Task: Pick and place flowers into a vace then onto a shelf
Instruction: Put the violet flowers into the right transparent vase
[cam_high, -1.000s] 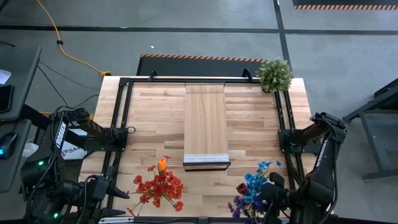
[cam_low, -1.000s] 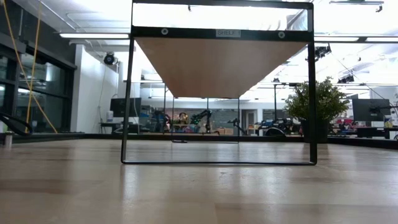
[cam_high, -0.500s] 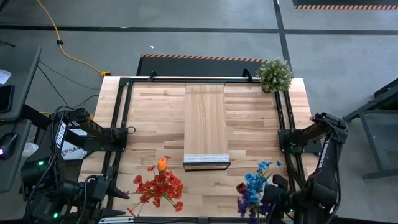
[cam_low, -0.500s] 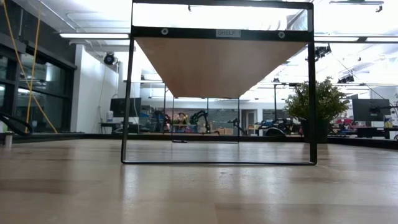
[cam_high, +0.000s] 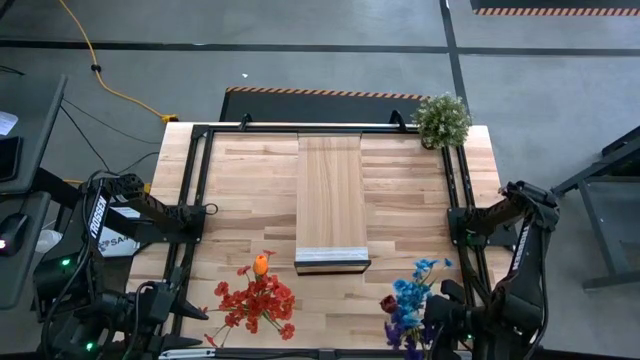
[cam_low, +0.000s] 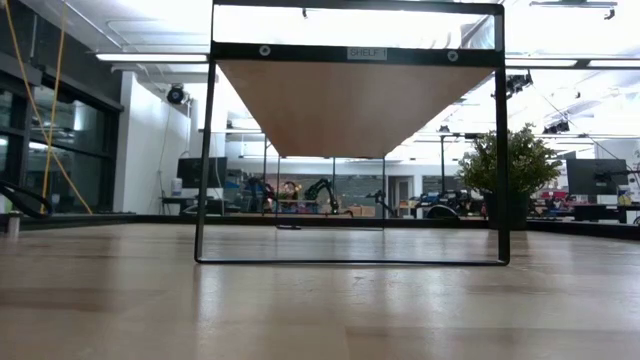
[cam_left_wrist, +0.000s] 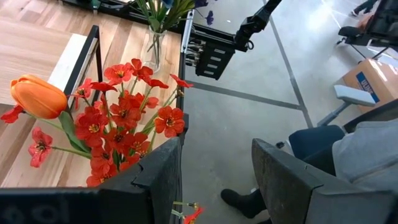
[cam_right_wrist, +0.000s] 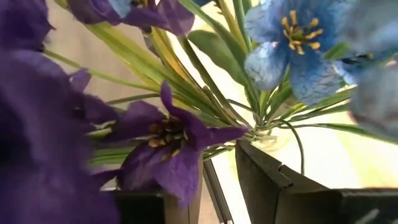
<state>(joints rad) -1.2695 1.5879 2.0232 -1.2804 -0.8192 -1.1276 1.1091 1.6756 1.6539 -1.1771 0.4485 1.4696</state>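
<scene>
1. The left pincer (cam_left_wrist: 214, 149) sits at the lower left of the overhead picture, at the table's near edge. Its two fingers stand well apart, with bare floor showing between them.
2. Just beside that pincer is a bunch of red flowers (cam_high: 255, 300) with one orange tulip (cam_high: 261, 265) among them, left of the frame's lower middle.
3. The right pincer (cam_right_wrist: 219, 163) is at the lower right of the overhead picture, close up against the blue and purple flowers (cam_high: 405, 305). Whether it grips anything cannot be told.
4. Those stems stand in a clear glass vase (cam_left_wrist: 153, 50) at the table's near edge.
5. The shelf (cam_high: 330, 195), a long pale board on a black frame, runs down the middle of the table (cam_high: 250, 190), bare on top, its near end close to both bunches.
6. A bushy potted plant (cam_high: 441, 118) stands at the table's upper right corner.
7. Beyond the left pincer, off the table, a person's shoe (cam_left_wrist: 239, 200) and knee show.
</scene>
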